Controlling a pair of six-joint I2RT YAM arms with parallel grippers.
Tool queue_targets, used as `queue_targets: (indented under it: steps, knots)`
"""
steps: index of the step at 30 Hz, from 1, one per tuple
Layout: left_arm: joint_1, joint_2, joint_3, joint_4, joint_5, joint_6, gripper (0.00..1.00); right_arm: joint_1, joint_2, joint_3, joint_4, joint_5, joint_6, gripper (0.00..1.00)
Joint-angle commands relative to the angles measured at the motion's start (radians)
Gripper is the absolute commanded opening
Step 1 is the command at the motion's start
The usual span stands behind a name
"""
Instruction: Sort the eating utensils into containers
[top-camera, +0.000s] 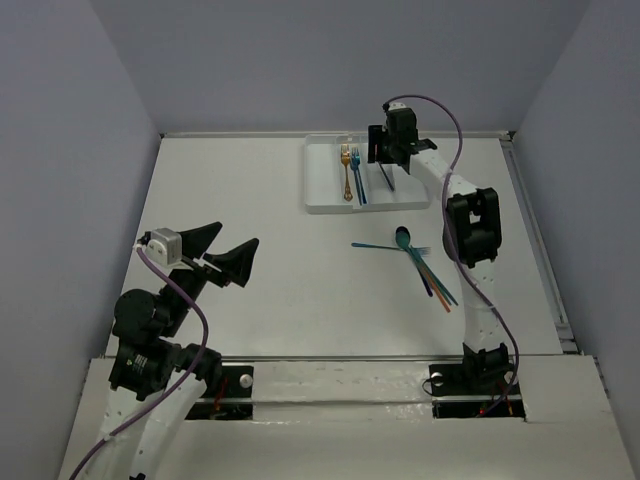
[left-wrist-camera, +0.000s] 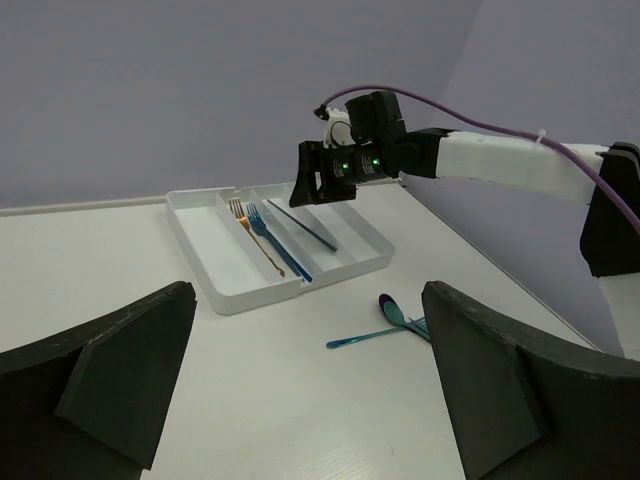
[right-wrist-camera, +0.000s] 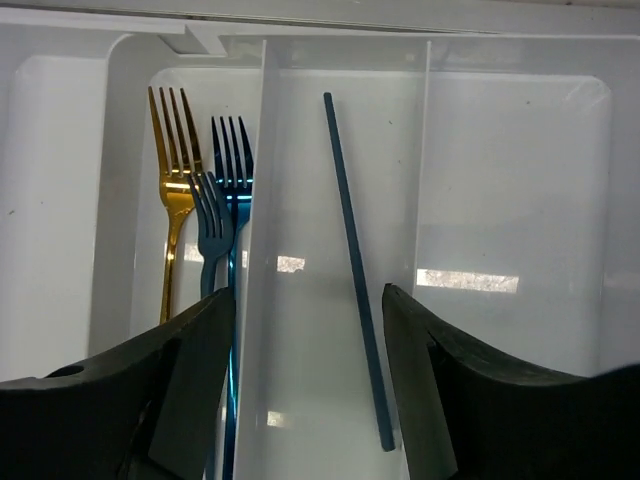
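The white tray (top-camera: 322, 180) sits at the back of the table, seen from above in the right wrist view (right-wrist-camera: 520, 200). A gold fork (right-wrist-camera: 173, 210) and two blue forks (right-wrist-camera: 232, 170) share one compartment. A thin blue stick (right-wrist-camera: 355, 270) lies loose in the adjoining compartment. My right gripper (right-wrist-camera: 308, 310) hangs open just above that stick and touches nothing. Several teal, purple and orange utensils (top-camera: 425, 265) lie in a loose pile on the table in front of the tray. My left gripper (top-camera: 228, 248) stands open and empty at the left, far from them.
A teal utensil (left-wrist-camera: 365, 338) lies crosswise at the pile's left end, beside a teal spoon (left-wrist-camera: 395, 315). The tray's leftmost (left-wrist-camera: 215, 255) and rightmost compartments hold nothing. Walls close in the table at the back and both sides.
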Motion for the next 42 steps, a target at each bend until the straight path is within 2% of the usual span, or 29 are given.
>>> queue_targets:
  steps: [1, 2, 4, 5, 7, 10, 12, 16, 21, 24, 35, 38, 39, 40, 42]
  knots:
    - [-0.005, 0.012, 0.037, 0.042, 0.011, 0.014, 0.99, -0.001, -0.146, -0.037, 0.000, 0.004, 0.019, 0.67]
    - [-0.005, 0.011, 0.037, 0.044, 0.014, 0.014, 0.99, -0.001, -0.190, -0.084, 0.017, 0.007, 0.025, 0.66]
    - [-0.005, 0.005, 0.037, 0.045, 0.014, 0.011, 0.99, -0.001, -0.351, -0.274, 0.069, 0.009, 0.065, 0.55]
    - [-0.005, 0.000, 0.035, 0.047, 0.014, 0.009, 0.99, -0.001, -0.409, -0.427, 0.089, 0.007, 0.085, 0.52]
    - [-0.005, -0.012, 0.035, 0.047, 0.016, 0.009, 0.99, -0.001, -0.578, -0.589, 0.138, -0.007, 0.146, 0.38]
    - [-0.005, -0.023, 0.034, 0.047, 0.016, 0.008, 0.99, -0.001, -0.759, -0.862, 0.132, 0.001, 0.212, 0.27]
    - [-0.014, -0.021, 0.034, 0.044, 0.014, 0.005, 0.99, -0.001, -0.842, -1.035, 0.111, 0.015, 0.234, 0.24]
    - [-0.014, -0.017, 0.032, 0.045, 0.027, 0.003, 0.99, -0.001, -1.050, -1.207, 0.019, 0.050, 0.259, 0.26]
    - [-0.014, -0.011, 0.031, 0.042, 0.016, 0.001, 0.99, -0.001, -1.138, -1.315, -0.085, 0.093, 0.254, 0.39]
    - [-0.014, -0.003, 0.031, 0.039, 0.011, 0.005, 0.99, -0.001, -1.134, -1.329, -0.089, 0.075, 0.288, 0.43]
    - [-0.014, -0.009, 0.031, 0.042, 0.024, 0.003, 0.99, -0.001, -1.051, -1.326, -0.047, 0.021, 0.279, 0.33]
    - [-0.014, -0.009, 0.031, 0.044, 0.025, 0.003, 0.99, -0.001, -1.027, -1.313, 0.014, -0.106, 0.295, 0.34]
    - [-0.014, -0.008, 0.031, 0.042, 0.025, 0.003, 0.99, 0.015, -1.019, -1.312, 0.037, -0.117, 0.306, 0.35]
    - [-0.014, -0.008, 0.031, 0.042, 0.025, 0.002, 0.99, 0.028, -1.007, -1.309, 0.062, -0.116, 0.315, 0.43]
    - [-0.014, -0.009, 0.031, 0.042, 0.024, 0.002, 0.99, 0.068, -0.964, -1.292, 0.080, -0.103, 0.343, 0.53]
